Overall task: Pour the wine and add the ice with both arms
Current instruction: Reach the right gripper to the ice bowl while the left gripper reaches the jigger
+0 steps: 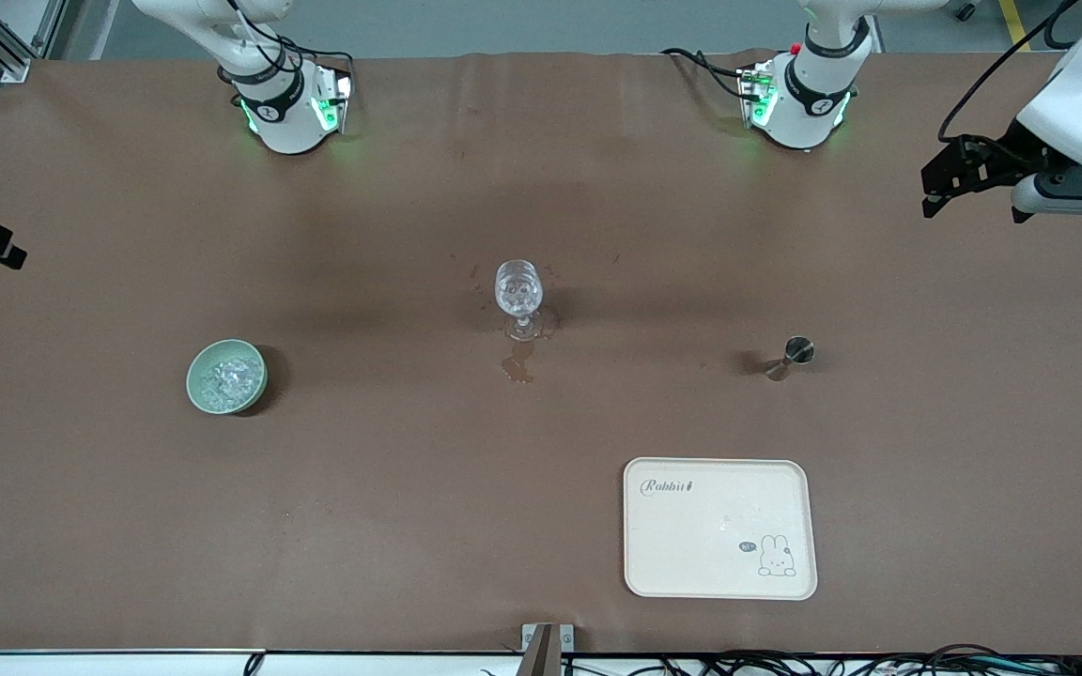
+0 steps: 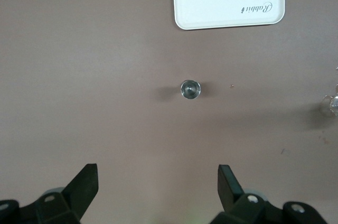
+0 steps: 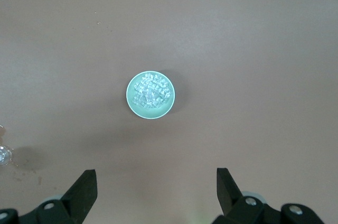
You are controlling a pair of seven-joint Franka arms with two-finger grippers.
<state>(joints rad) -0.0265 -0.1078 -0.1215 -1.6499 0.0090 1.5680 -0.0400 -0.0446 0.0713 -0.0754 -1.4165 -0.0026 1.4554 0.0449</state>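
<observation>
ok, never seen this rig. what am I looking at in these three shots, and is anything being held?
Two white robot arms are bolted along one table edge. The big picture comes from a high camera facing them; the other two come from cameras on each wrist, looking down.

On the brown table: a wine glass mid-table, a green bowl of ice toward the right arm's end, a metal jigger toward the left arm's end, and a cream rabbit tray nearest the camera.

The left end effector hangs over the jigger, the right end effector over the bowl. Both are open, holding nothing.
</observation>
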